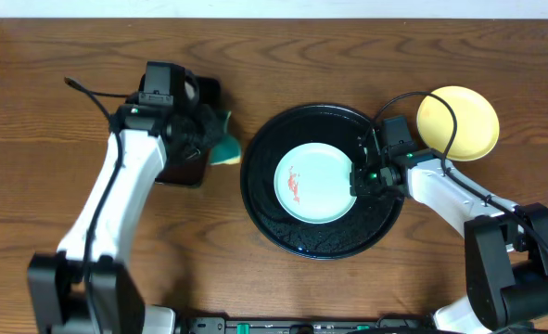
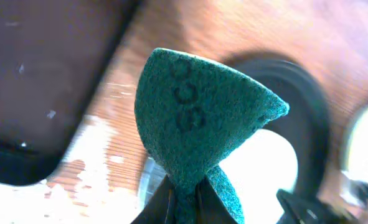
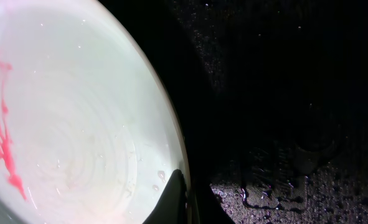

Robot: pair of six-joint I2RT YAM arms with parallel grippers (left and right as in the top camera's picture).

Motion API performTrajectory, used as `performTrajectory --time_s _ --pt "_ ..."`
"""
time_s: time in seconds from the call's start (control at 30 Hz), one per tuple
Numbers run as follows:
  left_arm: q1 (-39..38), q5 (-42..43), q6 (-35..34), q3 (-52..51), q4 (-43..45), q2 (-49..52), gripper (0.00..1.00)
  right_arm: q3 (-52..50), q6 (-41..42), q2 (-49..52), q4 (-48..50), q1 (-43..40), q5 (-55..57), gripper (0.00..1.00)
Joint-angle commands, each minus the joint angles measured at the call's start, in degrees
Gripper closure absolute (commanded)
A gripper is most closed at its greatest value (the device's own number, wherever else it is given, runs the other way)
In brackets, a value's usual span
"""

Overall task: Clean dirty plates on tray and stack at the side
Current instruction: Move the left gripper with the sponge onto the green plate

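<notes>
A mint-white plate (image 1: 322, 190) with a red smear lies in the round black tray (image 1: 297, 237). My right gripper (image 1: 360, 176) is shut on the plate's right rim. In the right wrist view the rim (image 3: 171, 134) runs between my fingers (image 3: 182, 202), above the wet tray (image 3: 283, 93). The pale yellow plate (image 1: 457, 122) lies on the table right of the tray. My left gripper (image 1: 209, 144) is shut on a green sponge (image 1: 226, 149) left of the tray. The sponge (image 2: 196, 112) fills the left wrist view above the fingers (image 2: 185, 208). A third plate is out of view.
A rectangular black tray (image 1: 185, 162) lies under my left arm, and it also shows in the left wrist view (image 2: 40, 81). The table is brown wood, with its far edge along the top of the overhead view.
</notes>
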Motion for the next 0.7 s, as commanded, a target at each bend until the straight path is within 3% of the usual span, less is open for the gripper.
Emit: performTrajectory --time_s 0.0,0.3,0.47,0.67 --pt "-4.3 3.1 2.3 0.1 0.9 -4.0 0.93 0.3 -1.8 1.4 -0.3 0.3 0.7 0.99" --pt "-14.7 2.5 2.2 0.1 2.8 -3.6 0.93 0.3 -1.8 1.4 -0.3 0.3 0.7 0.99" --pt "-19.4 -5.8 -4.6 0.1 4.8 -2.4 0.92 0.3 -1.8 1.4 -0.4 0.3 0.7 0.99" --pt "-22.1 -6.2 -6.8 0.0 7.0 0.9 0.93 0.3 -1.8 1.4 -0.3 0.3 0.7 0.99"
